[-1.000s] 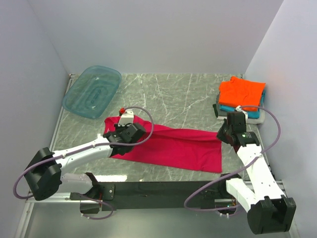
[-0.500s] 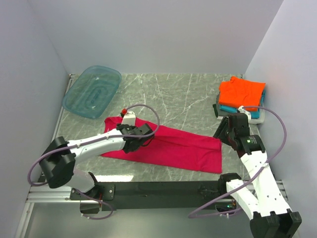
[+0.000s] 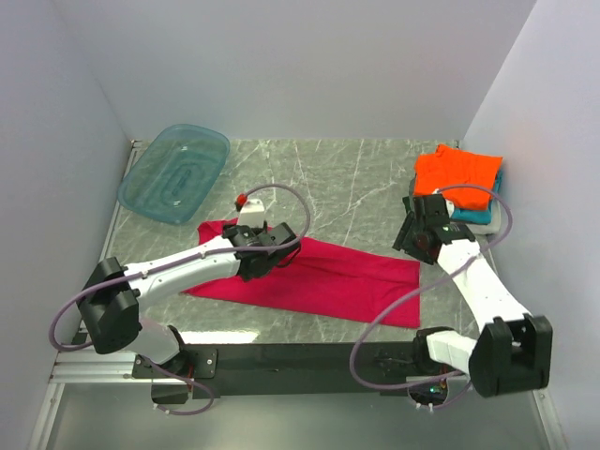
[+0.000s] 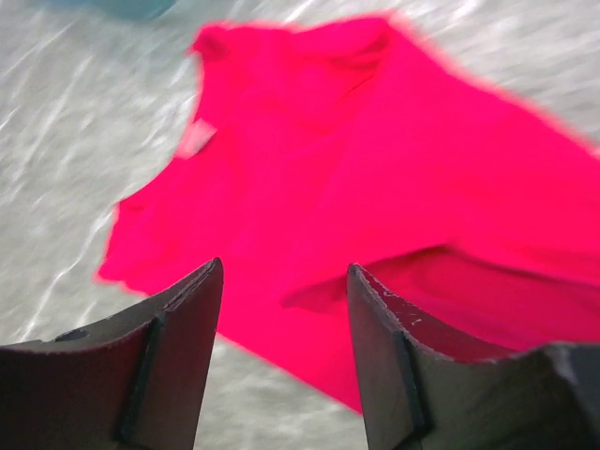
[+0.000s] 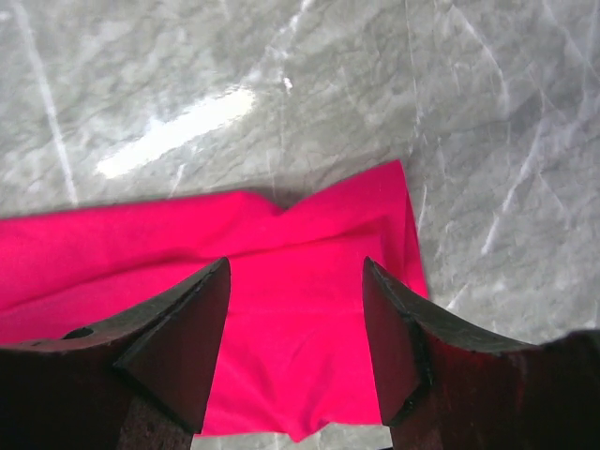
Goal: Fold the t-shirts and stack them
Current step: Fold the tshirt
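Observation:
A crimson-magenta t-shirt (image 3: 347,281) lies spread in a long strip across the middle of the table. My left gripper (image 3: 255,255) hovers over its left half, jaws open, with only red cloth (image 4: 356,169) and a white collar label (image 4: 197,139) below them (image 4: 284,274). At the shirt's right end my right gripper (image 3: 412,246) is open too; between its fingers (image 5: 295,267) the shirt's corner (image 5: 281,309) shows flat on the marble. A folded orange t-shirt (image 3: 457,173) rests on a folded teal one (image 3: 469,214) at the back right.
A translucent teal plastic tub (image 3: 175,173) sits at the back left. Grey walls close in the marble table (image 3: 337,178) on three sides. The black rail (image 3: 309,356) carrying the arm bases runs along the near edge. Purple cables loop over both arms.
Both grippers have gone from shut to open and let go of the crimson shirt. The left one has shifted right and back over the cloth; the right one has drawn back toward the stack.

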